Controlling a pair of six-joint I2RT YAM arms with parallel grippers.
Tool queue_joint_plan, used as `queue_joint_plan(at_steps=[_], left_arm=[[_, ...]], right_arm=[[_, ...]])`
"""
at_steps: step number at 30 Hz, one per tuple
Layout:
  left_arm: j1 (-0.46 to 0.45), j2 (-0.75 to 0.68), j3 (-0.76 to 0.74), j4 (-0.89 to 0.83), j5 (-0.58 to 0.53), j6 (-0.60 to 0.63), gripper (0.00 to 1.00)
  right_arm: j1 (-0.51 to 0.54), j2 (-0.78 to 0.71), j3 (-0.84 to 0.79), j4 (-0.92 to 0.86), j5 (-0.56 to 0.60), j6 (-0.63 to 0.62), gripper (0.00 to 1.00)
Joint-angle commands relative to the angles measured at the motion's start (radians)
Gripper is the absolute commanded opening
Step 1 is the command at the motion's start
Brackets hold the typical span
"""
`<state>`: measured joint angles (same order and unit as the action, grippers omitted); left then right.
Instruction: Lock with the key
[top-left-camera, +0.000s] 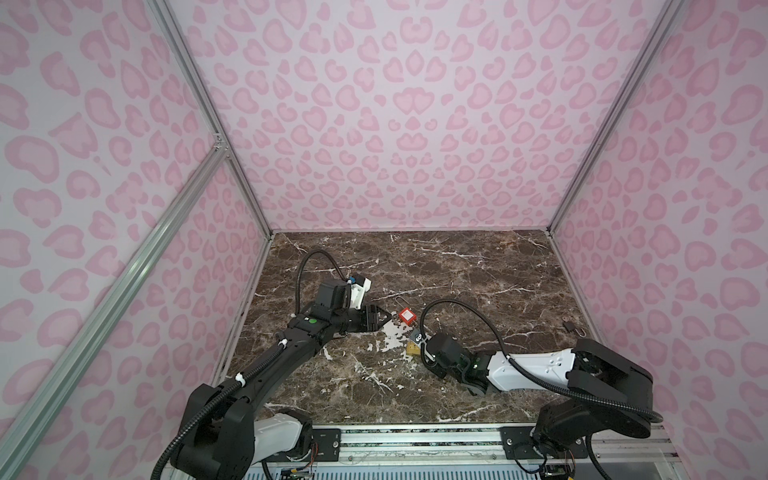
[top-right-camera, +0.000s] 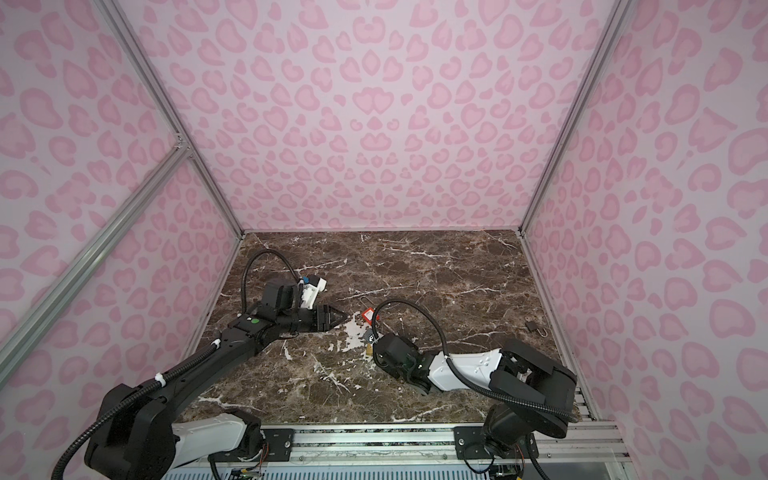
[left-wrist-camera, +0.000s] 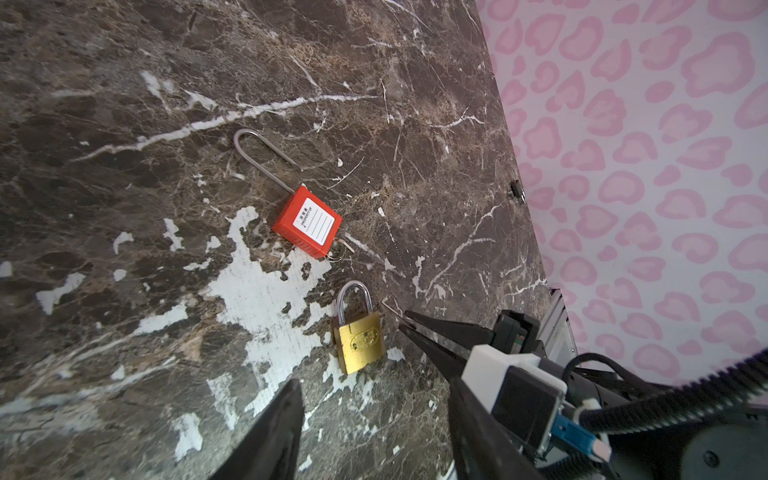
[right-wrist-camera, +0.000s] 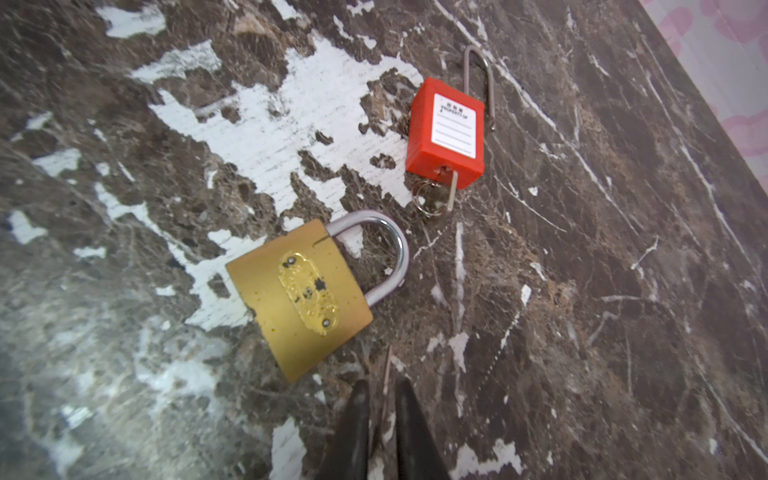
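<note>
Low in the middle of both top views, the red plastic padlock (top-left-camera: 407, 316) is lying flat on the brown marble-patterned bench (top-left-camera: 457, 266). Its long thin steel shackle is standing open, and a key (right-wrist-camera: 451, 191) on a small ring is sitting in its base. A squat brass padlock (right-wrist-camera: 299, 295), shackle closed, is lying just beside it, nearer the right fingers (right-wrist-camera: 353, 428). These are standing barely parted with a thin metal sliver (right-wrist-camera: 386, 374) in the gap, not visibly clamped. The left fingers (left-wrist-camera: 278, 436) are partly open, holding nothing. A small dark padlock (top-left-camera: 568, 325) is resting by the right wall, and the bench coating is flaking white around the locks.
</note>
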<state>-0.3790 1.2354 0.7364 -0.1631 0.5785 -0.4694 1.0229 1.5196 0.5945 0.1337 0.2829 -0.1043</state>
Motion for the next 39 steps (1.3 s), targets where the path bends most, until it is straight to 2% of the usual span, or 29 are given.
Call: queue_joint_plan(at_steps=[1,6,8,11,16,23,39], left_arm=[[0.001,-0.005,-0.003,0.014,0.004,0.005,0.58],[0.000,-0.008,0.001,0.010,0.004,0.006,0.58],[0.000,-0.010,0.003,0.010,0.006,0.005,0.58],[0.001,-0.013,0.002,0.008,0.006,0.004,0.58],[0.001,-0.003,0.008,0.010,0.012,-0.003,0.58],[0.001,0.019,0.025,0.010,0.018,-0.003,0.58],[0.001,0.027,0.027,0.013,0.023,-0.004,0.58]], right_arm=[[0.003,-0.008,0.013,-0.024,-0.008,0.010,0.21],[-0.003,-0.030,0.025,-0.043,-0.010,0.024,0.25],[-0.017,-0.044,0.033,-0.057,-0.001,0.066,0.25],[-0.058,-0.049,0.055,-0.098,-0.060,0.099,0.21],[-0.141,-0.044,0.091,-0.172,-0.146,0.187,0.20],[-0.206,0.001,0.131,-0.264,-0.236,0.223,0.17],[-0.208,0.040,0.104,-0.281,-0.304,0.234,0.18]])
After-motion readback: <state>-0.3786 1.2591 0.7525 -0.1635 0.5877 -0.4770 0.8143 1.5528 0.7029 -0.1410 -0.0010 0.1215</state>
